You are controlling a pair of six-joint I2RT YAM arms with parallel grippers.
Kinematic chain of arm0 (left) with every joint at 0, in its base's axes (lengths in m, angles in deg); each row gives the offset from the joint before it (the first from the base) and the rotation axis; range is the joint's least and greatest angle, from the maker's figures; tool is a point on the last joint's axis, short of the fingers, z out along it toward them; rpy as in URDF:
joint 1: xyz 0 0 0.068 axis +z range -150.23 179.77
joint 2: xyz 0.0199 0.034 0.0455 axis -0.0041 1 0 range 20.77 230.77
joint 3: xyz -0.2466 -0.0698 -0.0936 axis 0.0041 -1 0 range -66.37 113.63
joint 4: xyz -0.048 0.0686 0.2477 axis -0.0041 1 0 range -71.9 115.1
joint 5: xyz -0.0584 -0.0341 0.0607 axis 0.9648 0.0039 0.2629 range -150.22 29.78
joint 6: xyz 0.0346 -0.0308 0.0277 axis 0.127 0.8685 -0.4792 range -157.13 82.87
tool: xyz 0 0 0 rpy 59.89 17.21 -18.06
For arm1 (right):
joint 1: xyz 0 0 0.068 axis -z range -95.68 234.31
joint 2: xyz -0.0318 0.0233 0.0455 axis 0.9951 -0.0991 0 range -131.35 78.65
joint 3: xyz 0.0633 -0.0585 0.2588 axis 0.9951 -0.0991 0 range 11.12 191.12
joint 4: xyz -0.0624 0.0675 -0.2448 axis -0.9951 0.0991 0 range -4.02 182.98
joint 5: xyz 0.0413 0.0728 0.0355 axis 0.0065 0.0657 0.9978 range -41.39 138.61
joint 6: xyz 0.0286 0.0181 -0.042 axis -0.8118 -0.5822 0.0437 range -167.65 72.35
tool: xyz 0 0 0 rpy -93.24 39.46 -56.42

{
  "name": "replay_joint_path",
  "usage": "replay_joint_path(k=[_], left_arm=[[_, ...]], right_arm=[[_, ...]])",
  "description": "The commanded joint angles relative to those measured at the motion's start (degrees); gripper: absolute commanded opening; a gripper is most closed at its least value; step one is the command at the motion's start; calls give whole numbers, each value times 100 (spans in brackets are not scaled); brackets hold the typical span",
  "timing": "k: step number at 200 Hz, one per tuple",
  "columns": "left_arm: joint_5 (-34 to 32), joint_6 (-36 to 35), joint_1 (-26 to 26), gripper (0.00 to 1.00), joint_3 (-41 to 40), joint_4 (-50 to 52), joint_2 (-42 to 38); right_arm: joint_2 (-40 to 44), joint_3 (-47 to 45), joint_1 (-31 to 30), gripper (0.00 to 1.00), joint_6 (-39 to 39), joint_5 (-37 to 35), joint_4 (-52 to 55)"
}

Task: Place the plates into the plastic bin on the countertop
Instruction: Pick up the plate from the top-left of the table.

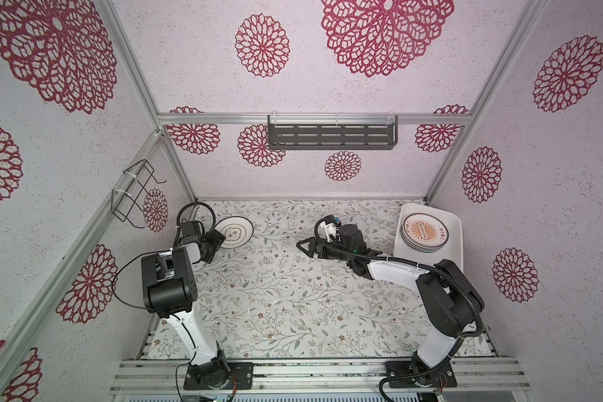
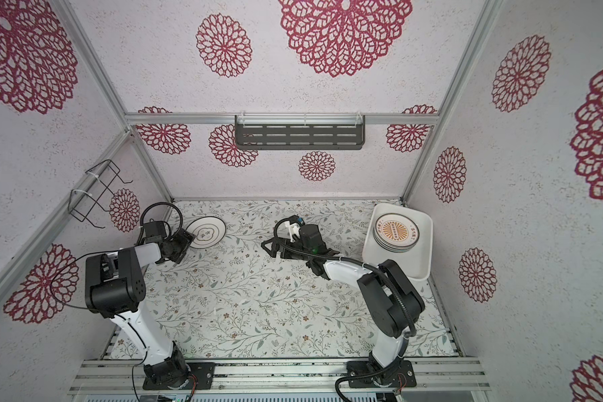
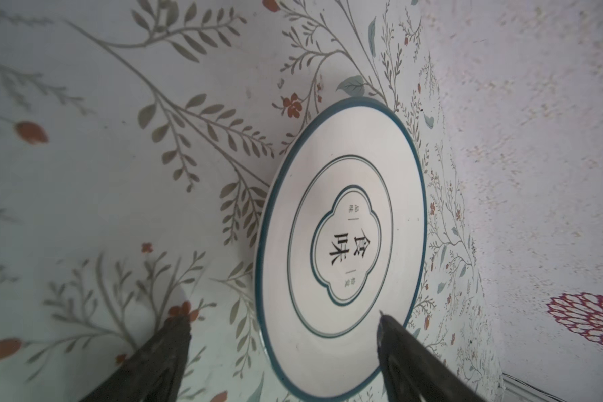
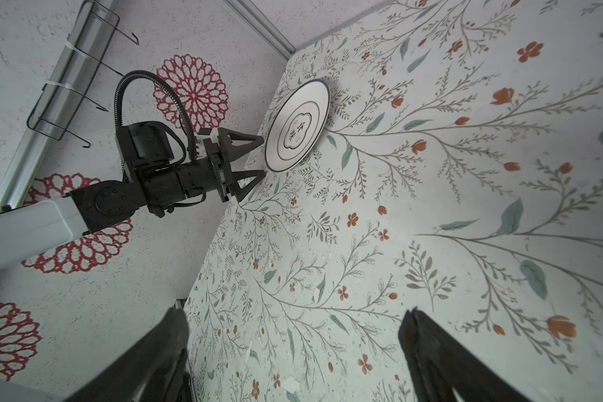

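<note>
A: Where is the left tool point(image 3: 279, 316) at this moment?
B: It is low at the far left corner of the surface point(image 1: 275, 296), at the near rim of the ringed plate point(image 1: 235, 231). Its two fingers are spread and the rim stands between them. One finger is over the white face of the plate, the other is outside it, over the surface. Whether they touch the plate, I cannot tell.
A: And the plate itself?
B: It lies on the surface face up, close to the left wall, with thin dark rings and black characters in the middle.
A: What about the right tool point(image 4: 293, 311)?
B: It is also spread wide and it holds nothing. It hangs over the middle of the surface.
A: Where are the other plates?
B: A stack of plates point(image 1: 423, 233) sits in the far end of the plastic bin point(image 1: 455, 243), at the right side of the surface. The top one has an orange sunburst centre.
</note>
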Motion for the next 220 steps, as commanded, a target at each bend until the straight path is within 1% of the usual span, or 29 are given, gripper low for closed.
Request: replay_joint_path(k=[1, 37, 65, 90, 103, 130, 134, 170, 194, 220], left_arm=[[262, 84, 35, 74, 116, -207, 415], [486, 308, 39, 52, 325, -429, 841], [495, 462, 27, 27, 287, -568, 835], [527, 578, 26, 20, 92, -784, 620], [594, 612, 21, 15, -10, -891, 464], [690, 740, -28, 11, -324, -1134, 16], [688, 750, -47, 10, -385, -1150, -255], [693, 733, -372, 10, -672, -1041, -1157], [562, 667, -824, 9, -691, -651, -1716], [477, 698, -1555, 9, -784, -559, -2261]], right_arm=[[9, 337, -20, 99, -21, 18, -206], [-49, 480, -20, 99, 168, -347, 276], [40, 480, -20, 99, 250, -644, 511], [166, 459, -12, 99, 321, -819, 667], [249, 412, -9, 99, 348, -872, 699], [526, 185, 14, 99, 326, -1071, 716], [577, 148, 23, 99, 311, -1102, 712], [1255, -384, 127, 99, 289, -1458, 777], [1807, -823, 313, 99, 222, -1760, 970], [2429, -1294, 648, 99, 138, -1674, 1049]])
